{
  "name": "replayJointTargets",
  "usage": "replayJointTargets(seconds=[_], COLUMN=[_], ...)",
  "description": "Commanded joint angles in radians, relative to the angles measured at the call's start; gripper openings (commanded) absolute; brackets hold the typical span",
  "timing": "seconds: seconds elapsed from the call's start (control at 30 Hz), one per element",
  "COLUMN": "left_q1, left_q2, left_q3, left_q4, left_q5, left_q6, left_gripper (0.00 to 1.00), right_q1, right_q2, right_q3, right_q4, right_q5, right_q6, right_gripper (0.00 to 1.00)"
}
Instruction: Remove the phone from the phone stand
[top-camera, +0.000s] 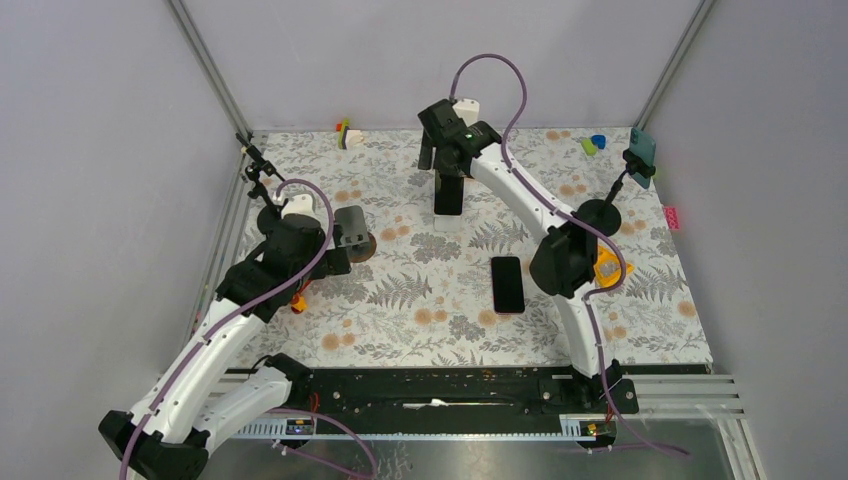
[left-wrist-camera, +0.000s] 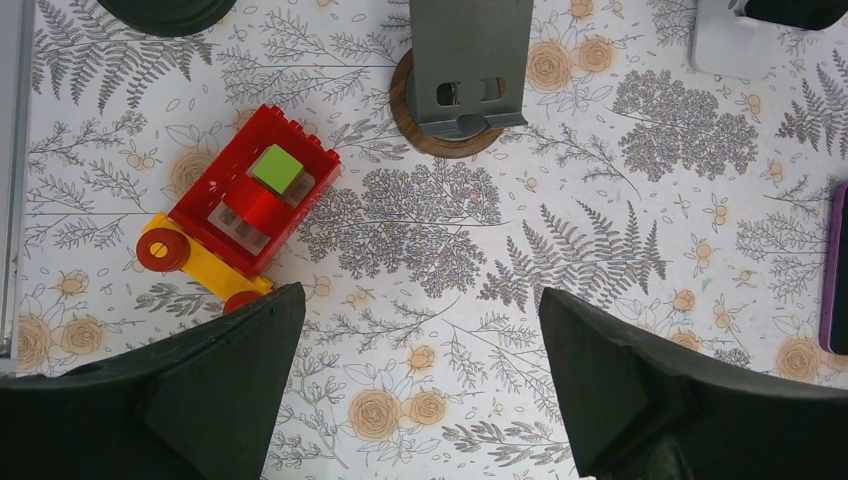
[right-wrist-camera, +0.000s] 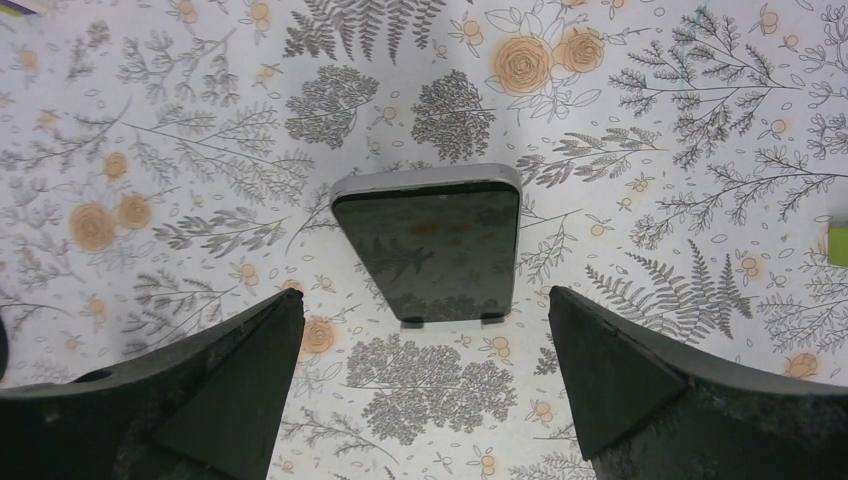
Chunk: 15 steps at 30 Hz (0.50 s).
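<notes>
On the floral tabletop (top-camera: 400, 290), the left fingers (left-wrist-camera: 220, 380) are seen spread wide, holding nothing. A red toy wagon (left-wrist-camera: 250, 195) carrying a green block (left-wrist-camera: 277, 167) is pictured just beyond them, with a grey stand on a round wooden base (left-wrist-camera: 465, 80) farther on. At far centre, a dark, glossy phone (right-wrist-camera: 428, 245) with a pale rim is shown propped, leaning back, in a white phone stand (top-camera: 447, 222). It is framed between the right fingers (right-wrist-camera: 640, 380), which are held wide apart and clear of it. A second phone (top-camera: 507, 285) is laid flat mid-table.
</notes>
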Motion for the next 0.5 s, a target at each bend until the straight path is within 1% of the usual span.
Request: replayJointTargets(seconds=[0.0, 0.2, 0.47], left_q1=[-0.017, -0.020, -0.022], left_q2=[-0.005, -0.008, -0.005], left_q3=[0.000, -0.001, -0.003], left_q4=[0.019, 0.020, 0.020], left_q5=[-0.020, -0.024, -0.015], left_q6=[0.000, -0.002, -0.002], left_gripper=[0.99, 0.99, 0.99], right_q1=[-0.012, -0.014, -0.025], right_q2=[0.041, 0.101, 0.141], right_q3=[0.061, 0.100, 0.100], right_q4=[-0.038, -0.039, -0.039], right_q5=[0.047, 0.016, 0.020], right_q6=[-0.015, -0.052, -0.057], right_gripper=[0.98, 0.98, 0.98])
